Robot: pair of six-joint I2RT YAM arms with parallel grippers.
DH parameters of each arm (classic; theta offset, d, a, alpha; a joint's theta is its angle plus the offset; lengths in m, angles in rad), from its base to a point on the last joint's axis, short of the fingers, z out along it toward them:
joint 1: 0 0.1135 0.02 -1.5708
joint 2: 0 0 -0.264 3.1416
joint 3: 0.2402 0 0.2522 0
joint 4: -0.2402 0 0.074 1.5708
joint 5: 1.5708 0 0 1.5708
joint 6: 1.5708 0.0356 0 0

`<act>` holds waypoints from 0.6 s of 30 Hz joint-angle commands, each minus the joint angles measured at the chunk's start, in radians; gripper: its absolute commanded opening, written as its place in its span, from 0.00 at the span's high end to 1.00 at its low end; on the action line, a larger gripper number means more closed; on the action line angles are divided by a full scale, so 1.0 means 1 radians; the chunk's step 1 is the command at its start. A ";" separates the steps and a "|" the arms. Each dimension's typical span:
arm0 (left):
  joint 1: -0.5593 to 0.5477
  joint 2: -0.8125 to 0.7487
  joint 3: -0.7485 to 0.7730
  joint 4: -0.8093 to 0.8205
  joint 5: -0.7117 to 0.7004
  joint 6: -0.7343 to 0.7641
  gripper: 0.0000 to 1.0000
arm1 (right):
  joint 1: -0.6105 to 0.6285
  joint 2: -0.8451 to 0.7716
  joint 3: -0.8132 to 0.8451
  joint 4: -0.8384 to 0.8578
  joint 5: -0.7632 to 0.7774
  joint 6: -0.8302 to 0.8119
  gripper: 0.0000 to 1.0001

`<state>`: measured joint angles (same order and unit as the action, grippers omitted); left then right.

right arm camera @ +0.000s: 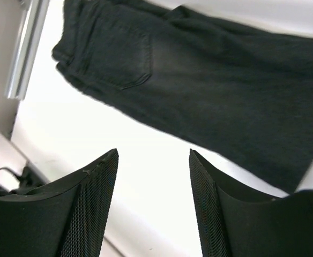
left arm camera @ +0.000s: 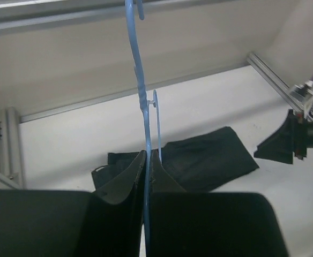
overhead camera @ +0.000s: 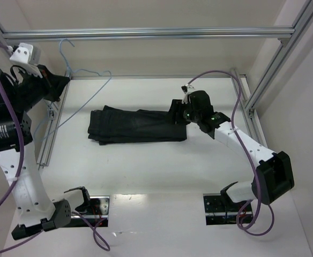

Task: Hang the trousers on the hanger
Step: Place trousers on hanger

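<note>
So the trousers [overhead camera: 138, 126] lie folded flat in the middle of the table [overhead camera: 146, 166]. The hanger [left arm camera: 140, 80] is well apart from them, up at the far left. The left gripper [left arm camera: 147, 160] has its jaws pinched tight on the wire. The right gripper [right arm camera: 154, 160] hangs at the trousers' right end, jaws spread, nothing between them.

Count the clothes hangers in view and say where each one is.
1. The hanger is clamped in the left gripper at the table's far-left side, left of the trousers. No second hanger shows, and nothing in view looks able to hide one.
</note>
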<state>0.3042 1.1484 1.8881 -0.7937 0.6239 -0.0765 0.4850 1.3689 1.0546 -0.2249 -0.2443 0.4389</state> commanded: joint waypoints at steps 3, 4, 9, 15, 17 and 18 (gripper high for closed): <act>-0.014 -0.090 -0.141 -0.012 0.120 0.032 0.97 | 0.041 -0.017 -0.010 0.097 -0.099 0.064 0.38; -0.014 -0.117 -0.173 0.002 0.132 0.032 0.97 | 0.041 -0.027 -0.025 0.108 -0.119 0.084 0.38; -0.027 -0.179 -0.394 0.205 0.151 -0.132 0.97 | 0.050 -0.036 -0.068 0.223 -0.252 0.167 0.32; -0.065 -0.188 -0.684 0.459 0.126 -0.324 0.97 | 0.095 -0.013 -0.114 0.374 -0.316 0.299 0.24; -0.100 -0.199 -0.742 0.488 0.067 -0.333 0.96 | 0.095 -0.013 -0.101 0.253 -0.177 0.299 0.24; -0.111 -0.199 -0.792 0.504 0.066 -0.333 0.96 | 0.095 -0.013 -0.100 0.215 -0.144 0.288 0.24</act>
<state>0.2230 0.9787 1.1553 -0.4866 0.7097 -0.3382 0.5766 1.3693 0.9535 -0.0208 -0.4786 0.6884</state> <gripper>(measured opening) 0.065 0.758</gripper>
